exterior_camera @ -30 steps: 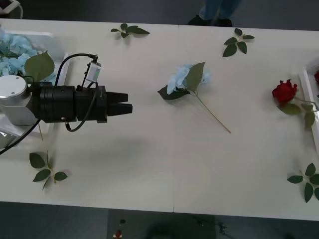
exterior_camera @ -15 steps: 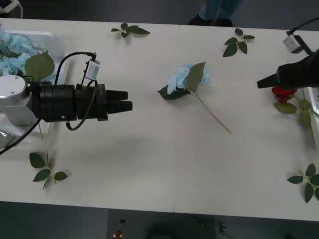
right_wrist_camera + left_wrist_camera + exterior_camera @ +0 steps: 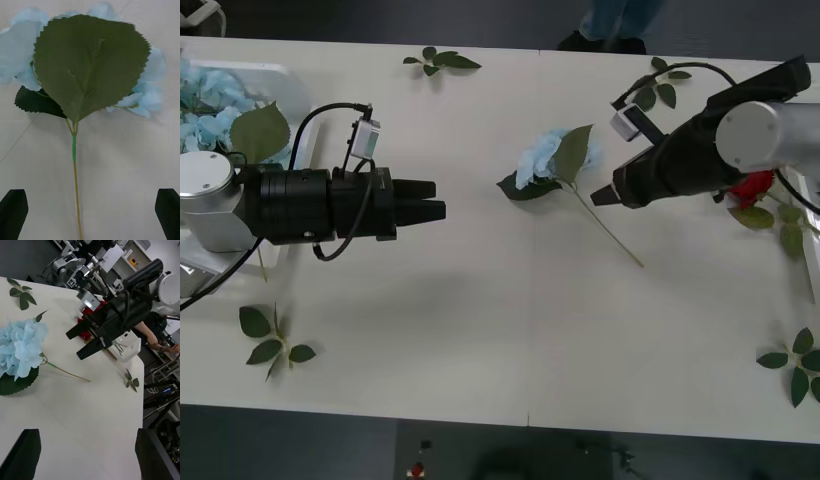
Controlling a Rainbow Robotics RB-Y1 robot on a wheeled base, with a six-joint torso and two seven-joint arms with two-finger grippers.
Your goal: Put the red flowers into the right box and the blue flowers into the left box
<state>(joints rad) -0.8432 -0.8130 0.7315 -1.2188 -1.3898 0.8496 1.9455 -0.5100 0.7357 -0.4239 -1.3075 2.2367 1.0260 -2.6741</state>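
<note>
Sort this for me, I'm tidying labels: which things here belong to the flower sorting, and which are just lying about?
Job:
blue flower at table centre
blue flowers in left box
red rose behind right gripper
right box
left gripper

Lying about:
leaf sprigs

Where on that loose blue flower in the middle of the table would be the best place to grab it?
Probably the thin bare stem of the blue flower, taken from above. It lies flat, clear of the bloom and the big leaf, and the right gripper has its jaws open on either side of it.
</note>
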